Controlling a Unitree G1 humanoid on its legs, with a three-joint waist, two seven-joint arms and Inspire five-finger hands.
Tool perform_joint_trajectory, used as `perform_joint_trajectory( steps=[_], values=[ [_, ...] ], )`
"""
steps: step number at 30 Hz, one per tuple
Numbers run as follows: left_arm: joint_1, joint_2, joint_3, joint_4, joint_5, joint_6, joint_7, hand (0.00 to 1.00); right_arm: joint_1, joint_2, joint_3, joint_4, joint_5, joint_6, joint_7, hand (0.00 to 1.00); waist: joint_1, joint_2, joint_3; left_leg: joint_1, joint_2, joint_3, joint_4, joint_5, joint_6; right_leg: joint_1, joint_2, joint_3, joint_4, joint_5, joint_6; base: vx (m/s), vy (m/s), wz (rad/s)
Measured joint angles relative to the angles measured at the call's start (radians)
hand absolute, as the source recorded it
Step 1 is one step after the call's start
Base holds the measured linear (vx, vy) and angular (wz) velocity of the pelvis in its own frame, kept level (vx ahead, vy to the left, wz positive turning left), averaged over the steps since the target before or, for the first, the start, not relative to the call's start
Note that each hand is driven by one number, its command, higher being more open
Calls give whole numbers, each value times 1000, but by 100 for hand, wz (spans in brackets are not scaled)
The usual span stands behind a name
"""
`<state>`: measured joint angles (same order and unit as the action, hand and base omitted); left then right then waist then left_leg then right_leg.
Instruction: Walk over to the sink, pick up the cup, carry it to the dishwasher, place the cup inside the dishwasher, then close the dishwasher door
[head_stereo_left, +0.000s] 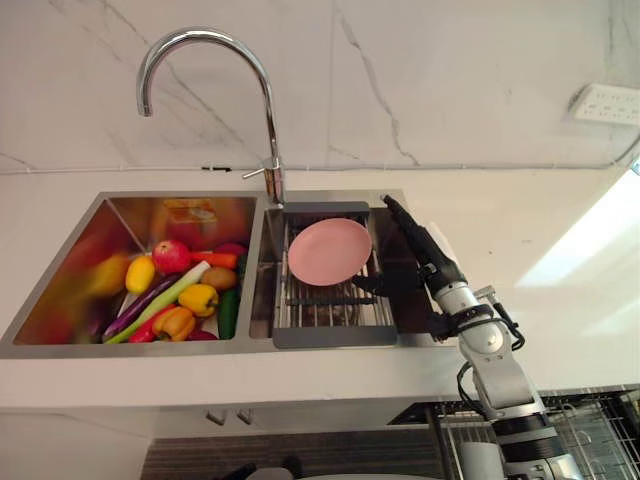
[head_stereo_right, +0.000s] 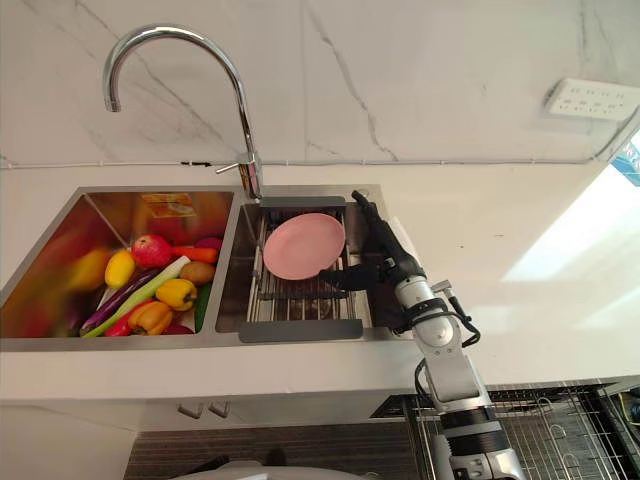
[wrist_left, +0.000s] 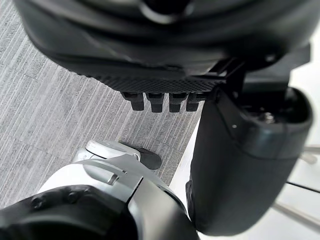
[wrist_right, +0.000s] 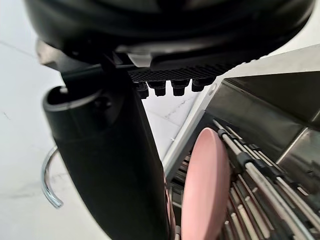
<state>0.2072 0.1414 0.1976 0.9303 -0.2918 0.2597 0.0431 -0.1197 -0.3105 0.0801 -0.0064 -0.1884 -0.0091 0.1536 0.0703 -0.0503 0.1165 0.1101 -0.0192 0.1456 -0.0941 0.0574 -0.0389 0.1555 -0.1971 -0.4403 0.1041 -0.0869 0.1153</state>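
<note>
White marble wall behind white table (head_stereo_left: 520, 230), with a two-basin steel sink (head_stereo_left: 140, 348) set in it. Walk to sink done, I judged. Pick-up, carry, loading and door closing all left. Right robot hand (head_stereo_left: 428, 262) hung over sink's right basin, fingers (head_stereo_left: 405, 225) straight, holding nothing. Left robot hand (wrist_left: 150, 50) low over floor (wrist_left: 60, 100), relaxed, empty. Sink's left basin held mixed vegetables (head_stereo_left: 180, 290). Right basin held wire rack (head_stereo_left: 330, 315), pink plate (head_stereo_left: 329, 250) leaning in it. Cup's place: could not tell.
</note>
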Motion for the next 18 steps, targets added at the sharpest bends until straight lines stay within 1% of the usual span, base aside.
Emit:
perform_joint_trajectory(
  steps=[2, 6, 11, 14, 18],
  values=[
    [0, 3, 1, -4, 15, 8, -1, 100, -12, -5, 15, 32, -52, 4, 16, 100, -1, -6, -4, 0, -2, 1, 0, 2, 3, 0, -1, -2, -2, 2, 3, 0, 0, 0],
    [3, 6, 0, -19, 17, 18, -1, 100, -40, -9, 18, 87, -121, 5, 23, 100, 0, -7, -4, 0, -3, -1, 0, 8, 11, 2, -1, -9, -6, 3, 4, -7, -1, 1],
    [5, 7, -3, -27, 17, 21, -1, 100, -78, -41, 27, 172, -194, 9, 19, 100, -1, -7, -4, -14, -5, -18, 0, 22, 10, 5, 0, -40, -16, 5, 6, -31, -6, 12],
    [5, 7, -3, -29, 17, 25, -1, 100, -101, -41, 33, 231, -215, 18, -9, 100, 0, -7, -4, -14, -5, -32, 0, 30, 9, 14, 0, -59, -17, 5, 6, -34, -9, 17],
    [5, 7, -3, -32, 18, 27, -3, 100, -111, -40, 46, 244, -257, 19, -55, 100, 1, -6, -4, -21, -6, -46, -1, 38, 17, 17, 2, -74, -18, 5, 5, -52, -5, 13]
  ],
)
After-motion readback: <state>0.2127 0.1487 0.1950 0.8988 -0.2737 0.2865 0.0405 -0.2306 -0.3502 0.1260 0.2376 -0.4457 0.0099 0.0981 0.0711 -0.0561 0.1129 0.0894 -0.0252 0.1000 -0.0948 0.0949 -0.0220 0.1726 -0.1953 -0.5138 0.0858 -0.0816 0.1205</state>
